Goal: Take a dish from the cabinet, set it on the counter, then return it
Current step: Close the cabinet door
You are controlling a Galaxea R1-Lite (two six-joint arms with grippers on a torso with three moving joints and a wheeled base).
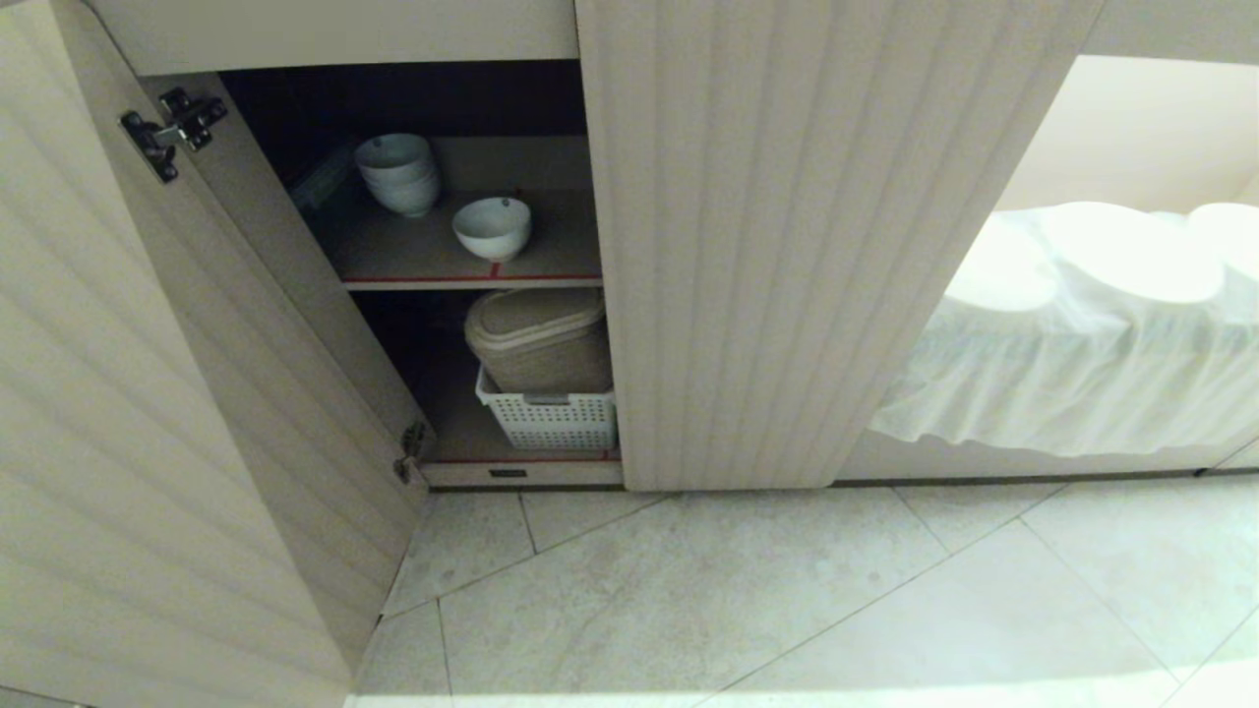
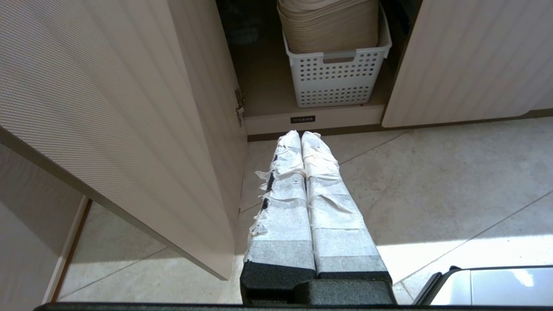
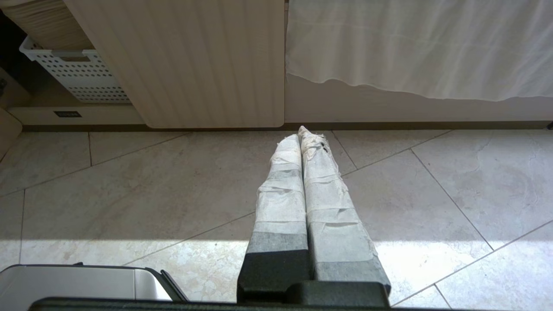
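On the upper shelf (image 1: 413,258) of the open cabinet (image 1: 816,246), behind its red-taped edge, sits the small white bowl (image 1: 492,228), apart from a stack of white bowls (image 1: 398,173) further back; below, a lidded beige bin (image 1: 541,339) stands in a perforated white basket (image 1: 551,421); the left gripper (image 2: 301,134) and right gripper (image 3: 299,134) hang low over the tiled floor (image 1: 787,590), jaws pressed together, holding nothing.

Head view: the open cabinet (image 1: 413,246) is seen from above.
Wrist views: the floor (image 2: 432,181) is faced, low down.
Shared: white basket (image 1: 551,421).
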